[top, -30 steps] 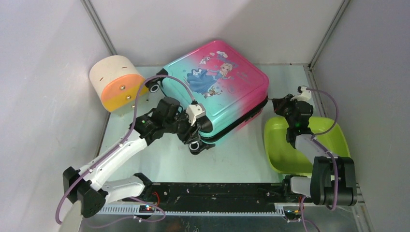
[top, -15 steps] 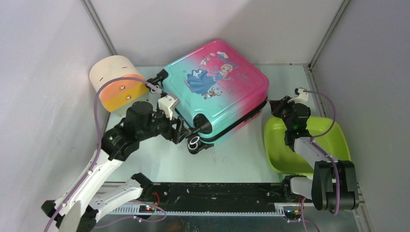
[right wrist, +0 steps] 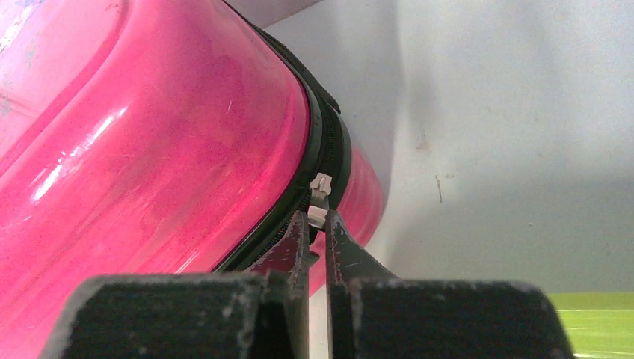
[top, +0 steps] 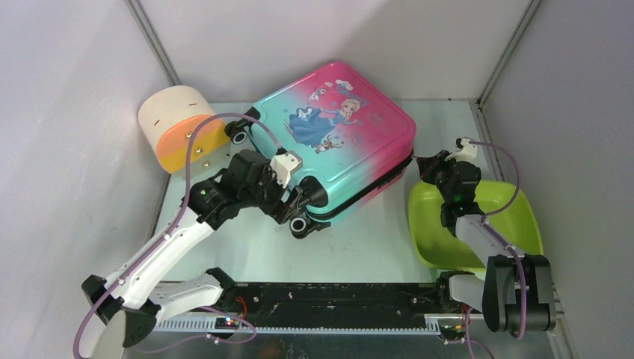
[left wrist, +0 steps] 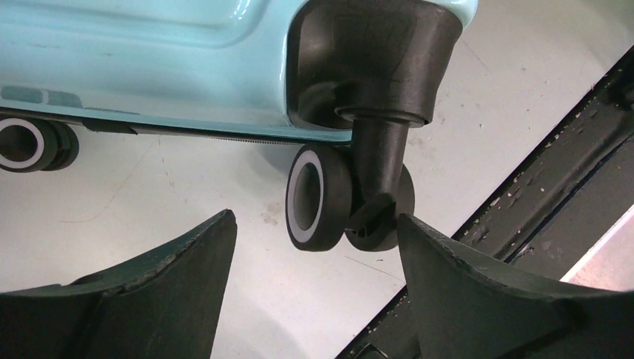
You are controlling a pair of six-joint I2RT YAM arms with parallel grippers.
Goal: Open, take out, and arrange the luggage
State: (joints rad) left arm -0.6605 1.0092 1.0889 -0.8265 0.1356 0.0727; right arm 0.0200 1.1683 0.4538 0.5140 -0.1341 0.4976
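The luggage [top: 333,142], a pink-to-teal hard shell with a princess print, lies flat and closed in the middle of the table. My left gripper [top: 297,203] is at its near-left corner. In the left wrist view my left gripper [left wrist: 314,218] stands open, and a black caster wheel [left wrist: 321,196] hangs just beyond the fingertips, touching neither finger. My right gripper [top: 425,164] is at the pink right corner. In the right wrist view my right gripper [right wrist: 317,221] is shut on the small silver zipper pull [right wrist: 319,196] of the black zipper band [right wrist: 329,142].
A cream-and-orange cylinder [top: 183,127] stands at the back left, close to the luggage's far wheel [top: 239,137]. A lime-green tub [top: 516,217] sits at the right under the right arm. A black rail [top: 336,295] runs along the near edge. Walls enclose three sides.
My left gripper opened wider. The left arm swung a little to the left, then partway back, staying near the near-left wheel. The right gripper stayed shut at the pink corner.
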